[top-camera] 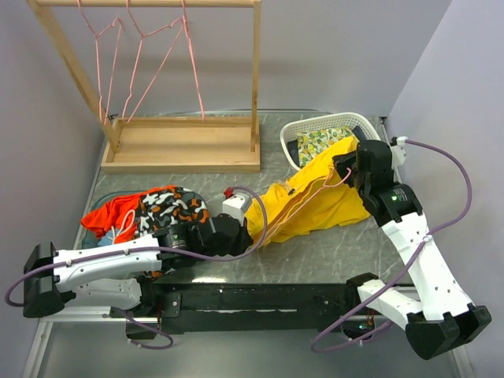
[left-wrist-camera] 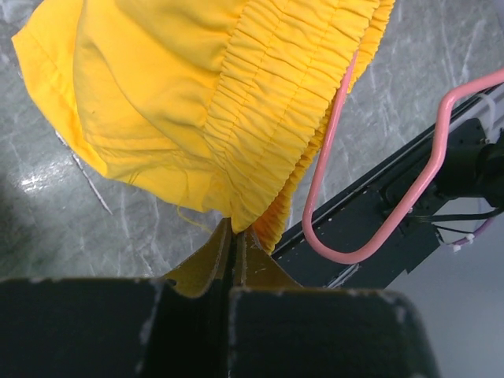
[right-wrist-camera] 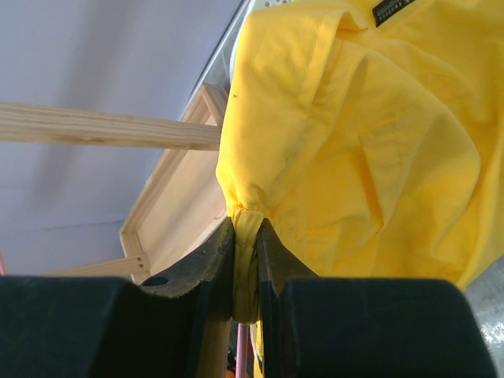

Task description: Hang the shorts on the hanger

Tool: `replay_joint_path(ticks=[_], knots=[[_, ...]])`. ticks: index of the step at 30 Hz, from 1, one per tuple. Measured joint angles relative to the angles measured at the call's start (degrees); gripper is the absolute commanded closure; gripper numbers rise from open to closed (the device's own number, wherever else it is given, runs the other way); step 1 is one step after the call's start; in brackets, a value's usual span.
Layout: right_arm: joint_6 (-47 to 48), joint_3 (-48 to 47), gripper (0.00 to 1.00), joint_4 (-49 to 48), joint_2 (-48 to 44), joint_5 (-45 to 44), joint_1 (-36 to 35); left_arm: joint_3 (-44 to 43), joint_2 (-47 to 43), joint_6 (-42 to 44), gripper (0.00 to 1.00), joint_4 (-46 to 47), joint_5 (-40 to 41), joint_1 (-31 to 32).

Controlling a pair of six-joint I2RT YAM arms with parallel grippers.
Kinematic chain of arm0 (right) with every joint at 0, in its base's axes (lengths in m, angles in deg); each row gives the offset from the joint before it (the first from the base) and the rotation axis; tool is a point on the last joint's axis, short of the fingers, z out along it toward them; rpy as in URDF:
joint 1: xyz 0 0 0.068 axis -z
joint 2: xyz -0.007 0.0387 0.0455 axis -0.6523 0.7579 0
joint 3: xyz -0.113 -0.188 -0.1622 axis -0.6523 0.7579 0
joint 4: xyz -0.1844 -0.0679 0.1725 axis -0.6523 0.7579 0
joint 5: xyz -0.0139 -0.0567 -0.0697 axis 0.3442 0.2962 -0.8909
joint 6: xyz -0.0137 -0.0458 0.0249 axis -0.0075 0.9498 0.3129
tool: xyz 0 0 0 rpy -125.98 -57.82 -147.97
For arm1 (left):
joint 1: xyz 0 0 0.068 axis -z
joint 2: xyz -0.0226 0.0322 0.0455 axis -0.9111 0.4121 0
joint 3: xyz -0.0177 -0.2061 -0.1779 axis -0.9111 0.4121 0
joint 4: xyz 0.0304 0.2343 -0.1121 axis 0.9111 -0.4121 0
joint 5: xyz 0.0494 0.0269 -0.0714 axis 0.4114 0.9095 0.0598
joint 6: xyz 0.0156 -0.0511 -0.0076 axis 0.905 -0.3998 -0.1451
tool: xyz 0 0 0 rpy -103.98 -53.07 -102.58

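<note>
Grey marbled table, overhead view: shorts slung between left gripper and right gripper, right of centre, near white basket. The hanger lies as a pink wire across the cloth.

Left wrist view: jaws closed on a small fold of the shorts under the gathered waistband. Hanger loop sits beside it, ungripped.

Right wrist view: jaws pinching a bunched edge of the shorts; wooden rack behind.

Risk: the left pinch is slight, so tension may pull the fabric free, and the loose hanger may slide out.
</note>
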Motion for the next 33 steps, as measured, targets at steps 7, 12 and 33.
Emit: replay_joint_path(ticks=[7,12,33], knots=[[-0.57,-0.46,1.00,0.96,1.42,-0.22,0.02,-0.22,-1.05,-0.92,0.99,-2.43,1.68,1.44],[-0.76,-0.44,1.00,1.16,1.44,-0.94,0.33,-2.56,-1.25,-1.14,0.99,-4.79,2.75,4.28],[-2.27,0.50,1.00,1.97,1.36,-9.01,-1.20,-15.82,0.22,-2.40,0.98,-11.47,0.59,8.20]])
